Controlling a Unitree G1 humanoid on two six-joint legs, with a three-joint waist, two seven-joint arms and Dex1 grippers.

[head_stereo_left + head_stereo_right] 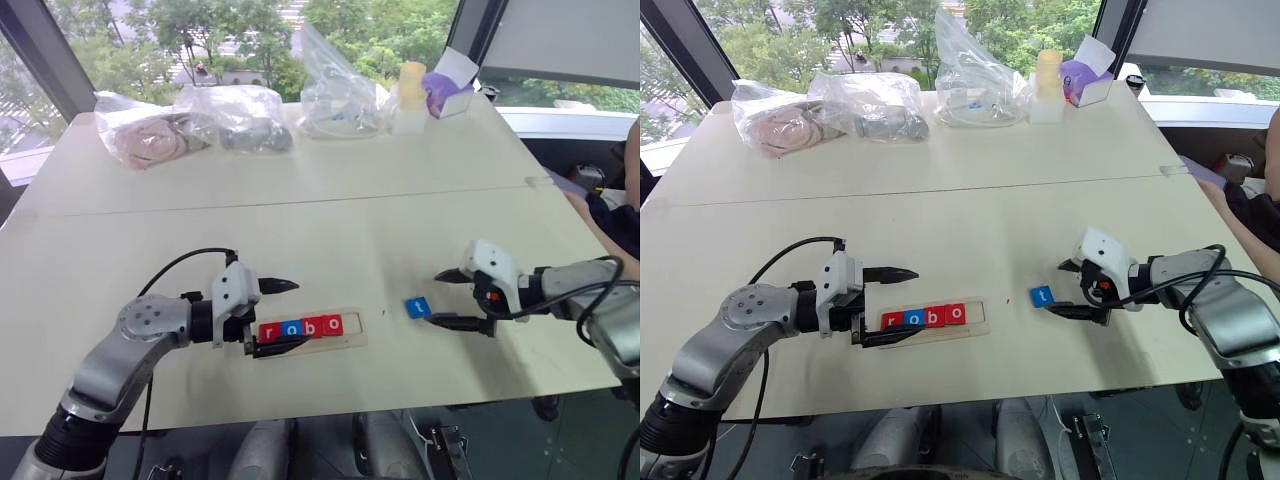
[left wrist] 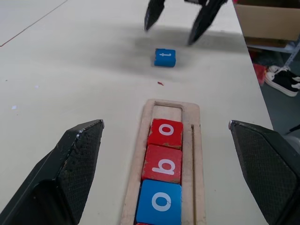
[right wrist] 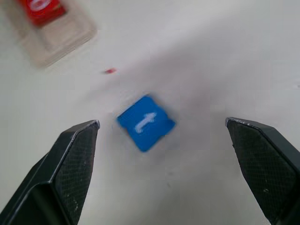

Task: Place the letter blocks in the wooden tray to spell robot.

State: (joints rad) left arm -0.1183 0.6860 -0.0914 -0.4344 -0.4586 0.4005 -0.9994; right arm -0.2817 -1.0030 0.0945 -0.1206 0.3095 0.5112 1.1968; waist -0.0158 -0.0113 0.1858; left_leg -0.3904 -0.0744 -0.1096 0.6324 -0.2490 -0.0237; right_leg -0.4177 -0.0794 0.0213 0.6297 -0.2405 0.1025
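- The wooden tray (image 1: 352,338) lies near the front edge of the pale bench (image 1: 330,220), long side running left to right
- Four letter blocks sit in its groove, touching one another: red r (image 1: 268,332), blue o (image 1: 290,328), red b (image 1: 311,326) and red o (image 1: 332,324), which leaves the slot at the right end bare
- The left gripper (image 1: 285,316) reaches in from the left at the tray's left end, its jaws spread wide, one finger above the tray and the other along its near side; they pinch nothing
- To the right of the tray, apart from it, the blue t block (image 1: 418,307) lies flat on the bench, turned askew to the tray
- Just right of that block is the right gripper (image 1: 447,298), its jaws spread wide on either side of the block's line and not touching it
- A small red speck (image 2: 160,83) lies on the bench between tray and t block
- Along the far edge are clear plastic bags (image 1: 200,120) with contents, a pale bottle (image 1: 411,98) and a purple-and-white box (image 1: 447,88)
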